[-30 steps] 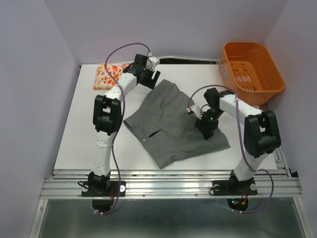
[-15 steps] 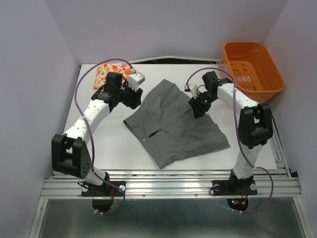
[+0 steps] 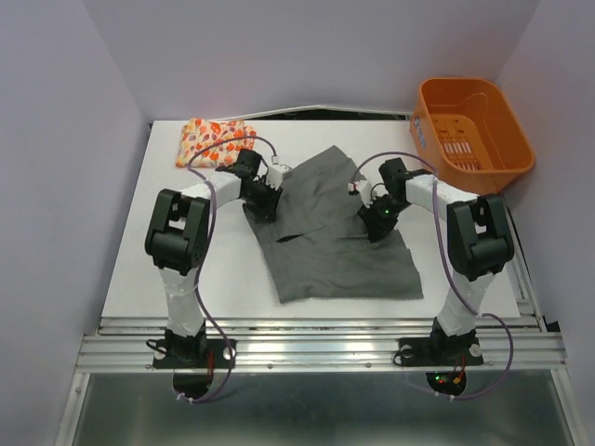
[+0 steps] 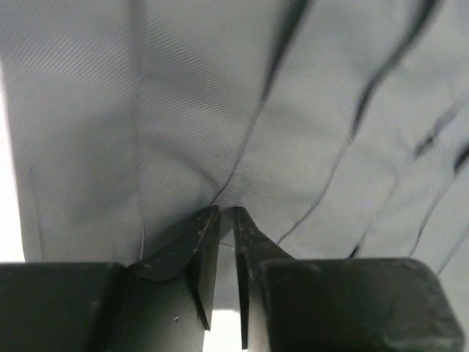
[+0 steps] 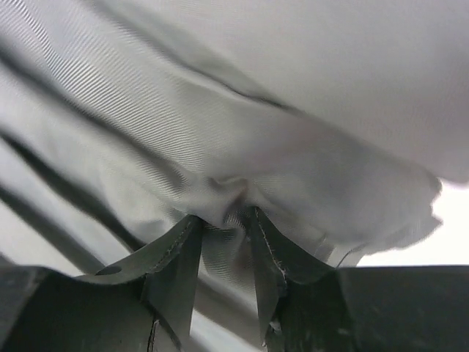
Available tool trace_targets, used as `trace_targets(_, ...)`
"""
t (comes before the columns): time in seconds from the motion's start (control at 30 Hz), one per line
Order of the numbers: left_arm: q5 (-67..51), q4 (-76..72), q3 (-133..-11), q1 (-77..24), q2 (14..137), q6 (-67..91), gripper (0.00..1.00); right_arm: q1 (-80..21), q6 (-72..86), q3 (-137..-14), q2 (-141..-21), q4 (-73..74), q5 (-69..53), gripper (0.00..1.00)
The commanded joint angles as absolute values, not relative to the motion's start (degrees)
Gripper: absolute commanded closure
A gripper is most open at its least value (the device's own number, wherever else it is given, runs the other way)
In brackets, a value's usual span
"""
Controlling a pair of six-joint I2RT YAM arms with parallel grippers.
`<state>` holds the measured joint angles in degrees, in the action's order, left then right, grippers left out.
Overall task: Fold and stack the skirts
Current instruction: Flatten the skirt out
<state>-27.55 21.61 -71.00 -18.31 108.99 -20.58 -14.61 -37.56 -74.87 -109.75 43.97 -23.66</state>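
Left end effector [image 4: 226, 211] pinches a fold of the grey skirt [image 3: 339, 260]; right end effector [image 5: 223, 217] grips another bunched fold, over the desk [image 3: 186, 269].

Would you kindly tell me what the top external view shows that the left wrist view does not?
Only top external: the folded printed skirt, the orange basket, and the right gripper pinching the grey skirt. Only left wrist: creases radiating from the left gripper where its tips nip a fold. Both: the grey skirt and the left gripper.
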Motion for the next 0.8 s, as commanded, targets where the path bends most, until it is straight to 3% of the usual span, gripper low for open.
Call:
trace_targets(0.0, -23.47, 21.61, -82.15, -17.58, 118.02, -22.24, 0.75, -16.17, -35.16, -69.18, -107.06, 43.86, -23.99, 0.62)
trace_targets(0.1, -21.01, 24.25, -93.66, -16.53, 125.14, -22.24, 0.75, -18.80, -31.84, -66.89, -105.91, 41.76, -25.13, 0.61)
trace_targets(0.2, -21.17, 26.01, -101.06, -15.38, 126.39, -22.85, 0.62, -19.34, -28.05, -70.47, -106.35, 41.05, -25.31, 0.57)
trace_targets(0.3, -22.14, 26.81, -99.77, -15.29, 120.26, -24.87, 0.44, -19.34, -28.56, -75.14, -104.16, 41.22, -21.46, 0.53)
trace_targets(0.33, -22.41, 26.46, -96.54, -15.21, 115.10, -25.92, 0.38, -19.34, -28.83, -76.45, -102.93, 41.31, -19.44, 0.50)
trace_targets(0.53, -25.13, 23.21, -74.77, -15.21, 89.27, -35.49, 0.31, -22.22, -30.67, -79.55, -92.04, 50.35, -20.47, 0.45)
trace_targets(0.77, -28.74, 23.20, -49.60, -15.21, 64.47, -59.56, 0.26, -35.59, -32.17, -63.65, -79.20, 52.38, -18.45, 0.46)
